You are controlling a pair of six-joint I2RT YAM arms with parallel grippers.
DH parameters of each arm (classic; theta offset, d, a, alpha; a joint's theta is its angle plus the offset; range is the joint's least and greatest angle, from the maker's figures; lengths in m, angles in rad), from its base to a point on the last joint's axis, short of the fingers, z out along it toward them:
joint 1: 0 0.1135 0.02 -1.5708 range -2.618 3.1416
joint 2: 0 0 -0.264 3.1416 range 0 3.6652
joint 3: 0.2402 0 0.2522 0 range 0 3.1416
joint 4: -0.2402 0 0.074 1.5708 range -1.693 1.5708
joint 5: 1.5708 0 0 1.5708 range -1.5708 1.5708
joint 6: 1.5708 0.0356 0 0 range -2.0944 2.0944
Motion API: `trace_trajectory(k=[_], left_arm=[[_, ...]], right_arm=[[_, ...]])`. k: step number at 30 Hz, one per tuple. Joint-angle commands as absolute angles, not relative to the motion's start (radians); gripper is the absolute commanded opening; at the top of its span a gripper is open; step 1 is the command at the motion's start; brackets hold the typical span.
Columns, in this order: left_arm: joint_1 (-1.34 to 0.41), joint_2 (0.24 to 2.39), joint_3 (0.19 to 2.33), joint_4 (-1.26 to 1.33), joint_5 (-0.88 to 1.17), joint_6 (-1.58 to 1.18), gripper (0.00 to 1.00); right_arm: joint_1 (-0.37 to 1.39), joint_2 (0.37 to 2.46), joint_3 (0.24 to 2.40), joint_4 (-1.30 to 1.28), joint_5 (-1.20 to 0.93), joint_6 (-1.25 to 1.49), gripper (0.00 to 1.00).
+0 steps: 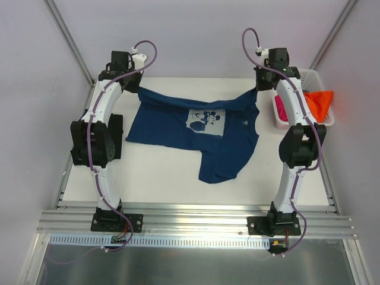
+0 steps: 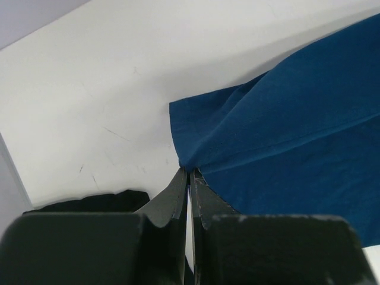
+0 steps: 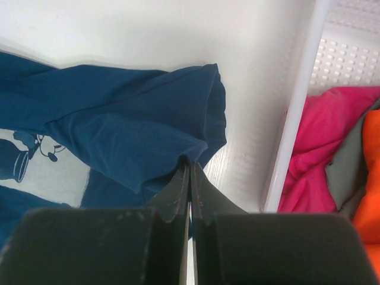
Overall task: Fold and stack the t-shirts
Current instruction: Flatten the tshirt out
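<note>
The navy blue t-shirt (image 1: pixel 196 133) lies spread on the white table (image 1: pixel 166 184) just left of the white lattice basket (image 1: pixel 330 122), its pale cartoon print (image 1: pixel 206 122) facing up and one lower part trailing towards the arm bases, away from the basket. The right gripper (image 1: pixel 261 88) stands at the basket's far left corner with its jaws pressed together on a fold of the navy cloth; the right wrist view shows the fingertips meeting on the fabric (image 3: pixel 190 163) just beside a hemmed sleeve end, with the basket's wall (image 3: pixel 297 119) close on the side. The left gripper (image 1: pixel 138 89) is well apart from the basket, at the shirt's far corner on the opposite side, and is likewise clamped on the cloth edge (image 2: pixel 189 172), which rises off the table into the jaws. Inside the basket sit a bright orange shirt (image 1: pixel 319 102), a magenta shirt (image 1: pixel 280 110) and a strip of grey cloth (image 3: pixel 344 172) between them. A black shirt (image 1: pixel 116 133) lies beyond the navy one, farthest from the basket, beside the left arm.
</note>
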State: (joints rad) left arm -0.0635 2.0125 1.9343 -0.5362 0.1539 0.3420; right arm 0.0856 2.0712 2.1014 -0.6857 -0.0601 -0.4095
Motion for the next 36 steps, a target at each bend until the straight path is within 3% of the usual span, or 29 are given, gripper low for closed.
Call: trace_trajectory(k=[1,5,10,20,27,36], left_arm=[[-0.058,2.005,1.943,-0.52,0.187,0.304,0.0],[-0.067,1.988,1.991,-0.52,0.181,0.298,0.0],[-0.071,1.835,1.942,-0.52,0.199,0.258,0.0],[-0.123,1.294,1.41,-0.453,0.182,-0.15,0.0],[-0.123,1.043,1.439,-0.471,0.17,-0.078,0.0],[-0.11,1.075,1.618,-0.483,0.222,-0.054,0.0]], right_arm=[[0.069,2.002,2.103,-0.673,-0.038,-0.42,0.01],[0.04,1.982,2.144,-0.673,-0.023,-0.397,0.0],[0.023,1.792,2.076,-0.673,-0.009,-0.353,0.01],[0.005,1.232,1.646,-0.643,0.077,-0.11,0.0],[-0.086,1.028,1.762,-0.738,0.09,-0.184,0.01],[-0.149,1.084,1.969,-0.68,0.089,-0.195,0.01]])
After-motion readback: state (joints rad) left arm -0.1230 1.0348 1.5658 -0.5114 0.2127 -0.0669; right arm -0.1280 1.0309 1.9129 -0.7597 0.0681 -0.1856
